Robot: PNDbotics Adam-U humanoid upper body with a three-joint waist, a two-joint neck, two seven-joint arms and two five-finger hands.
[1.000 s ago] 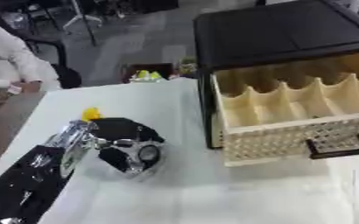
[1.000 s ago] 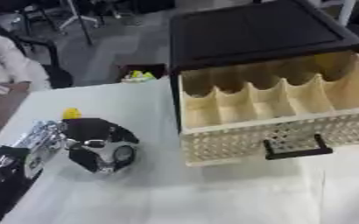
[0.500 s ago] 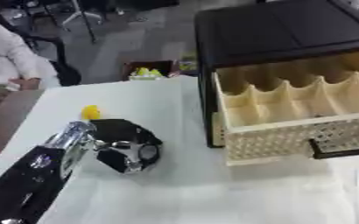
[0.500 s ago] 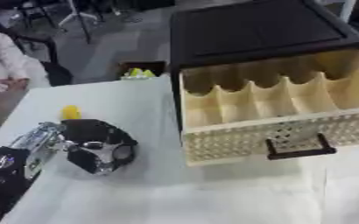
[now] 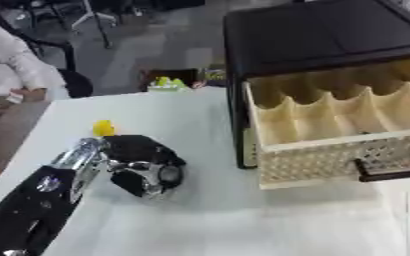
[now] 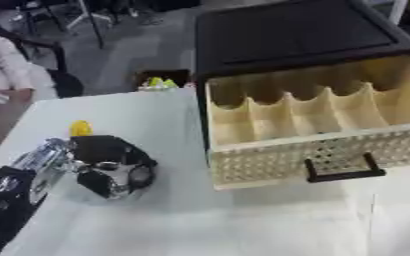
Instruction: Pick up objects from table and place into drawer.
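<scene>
While our left robot hand (image 5: 143, 167) rests on the table (image 5: 243, 220) with fingers curled, whether round anything we cannot tell, a small yellow object (image 5: 103, 128) sits just beyond it. We judge it light; we would pinch its sides. Rightward, the drawer (image 6: 313, 125) stands open.

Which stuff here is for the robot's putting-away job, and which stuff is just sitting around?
For the job: the small yellow object on the table, the open drawer, the robot's left hand.

Just lying about: the black cabinet top, the yellow-green thing beyond the table's edge.
</scene>
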